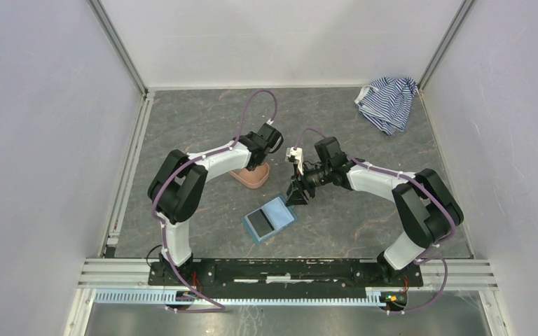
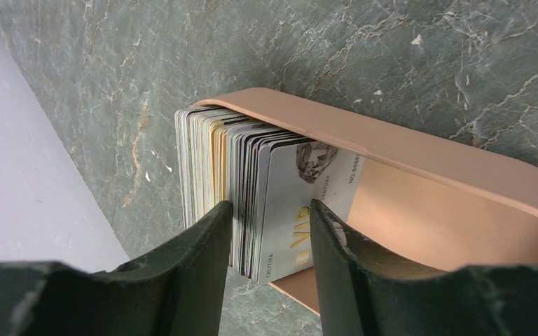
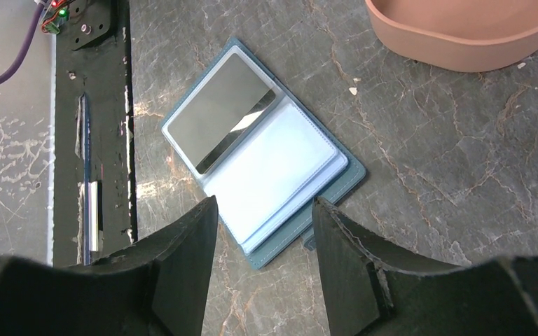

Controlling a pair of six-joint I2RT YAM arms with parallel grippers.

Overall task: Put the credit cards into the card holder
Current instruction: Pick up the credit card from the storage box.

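The credit cards (image 2: 252,182) stand on edge as a thick stack at one end of a salmon-pink tray (image 2: 406,150); the front card is whitish with gold "VIP" lettering. My left gripper (image 2: 270,213) is open, its fingers straddling the front several cards of the stack. The teal card holder (image 3: 266,150) lies open on the table, showing light blue inside, with one dark card (image 3: 221,112) in its left pocket. My right gripper (image 3: 265,210) is open and empty, hovering by the holder's far right corner. In the top view the holder (image 1: 268,219) lies between the arms, the left gripper (image 1: 256,166) is at the tray and the right gripper (image 1: 296,198) is beside the holder.
A blue-and-white striped cloth (image 1: 387,102) lies crumpled in the far right corner. The tray (image 1: 251,176) sits just beyond the holder. The black base rail (image 3: 91,140) runs along the near table edge. White walls enclose the table on three sides.
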